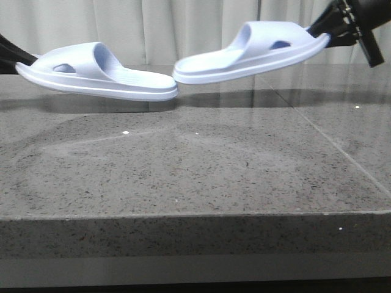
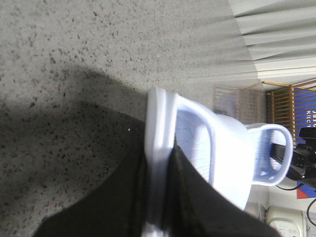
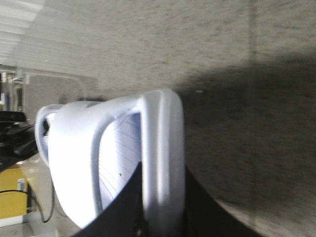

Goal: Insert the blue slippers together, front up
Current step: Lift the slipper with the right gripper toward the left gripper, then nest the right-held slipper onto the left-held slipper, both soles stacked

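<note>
Front view: two blue slippers held in the air above the stone table (image 1: 183,177), apart from it. Left slipper (image 1: 101,76) at left, sole down, near level. Right slipper (image 1: 256,52) at right, tilted, inner end lower. Inner ends just beside each other near centre, not yet nested; insertion appears still to be done. Left gripper (image 2: 158,197): fingers closed on the left slipper's sole edge, arm entering from far left. Right gripper (image 3: 160,207): fingers closed on the right slipper's edge, arm reaching in from upper right.
</note>
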Controlling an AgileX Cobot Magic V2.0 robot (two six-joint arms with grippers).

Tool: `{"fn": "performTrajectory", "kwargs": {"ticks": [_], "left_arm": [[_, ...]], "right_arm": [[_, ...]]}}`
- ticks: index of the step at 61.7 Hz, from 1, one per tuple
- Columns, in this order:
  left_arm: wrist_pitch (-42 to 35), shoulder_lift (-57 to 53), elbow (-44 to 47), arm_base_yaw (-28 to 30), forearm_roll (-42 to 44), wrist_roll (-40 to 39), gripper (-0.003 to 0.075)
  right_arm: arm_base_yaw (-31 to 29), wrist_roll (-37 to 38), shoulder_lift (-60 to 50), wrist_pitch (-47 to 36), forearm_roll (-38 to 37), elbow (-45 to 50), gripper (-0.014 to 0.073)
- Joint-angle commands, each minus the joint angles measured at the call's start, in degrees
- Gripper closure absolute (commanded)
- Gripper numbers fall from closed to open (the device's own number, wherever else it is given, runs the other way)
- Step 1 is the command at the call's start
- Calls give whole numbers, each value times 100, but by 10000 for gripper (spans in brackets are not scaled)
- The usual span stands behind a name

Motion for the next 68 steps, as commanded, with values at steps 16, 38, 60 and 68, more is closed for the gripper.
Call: {"fn": "performTrajectory", "kwargs": {"ticks": [16,38,60,68], "left_arm": [[524,-366,-127,-251,-633,-49,741],[524,-366,-127,-729,-1670,-49,741],[267,-366,-127,-1206,-1738,-49,741],[161,-366,-127,-1395,-1888,-49,741]], "right_arm": [[519,-105,-180,-313,742,-187,703],[915,-99,-82,-564,1030,-187,703],[1210,-99,-82,-576,1494,-187,703],[1210,-99,-82,-514,1481,-187,703]]}}
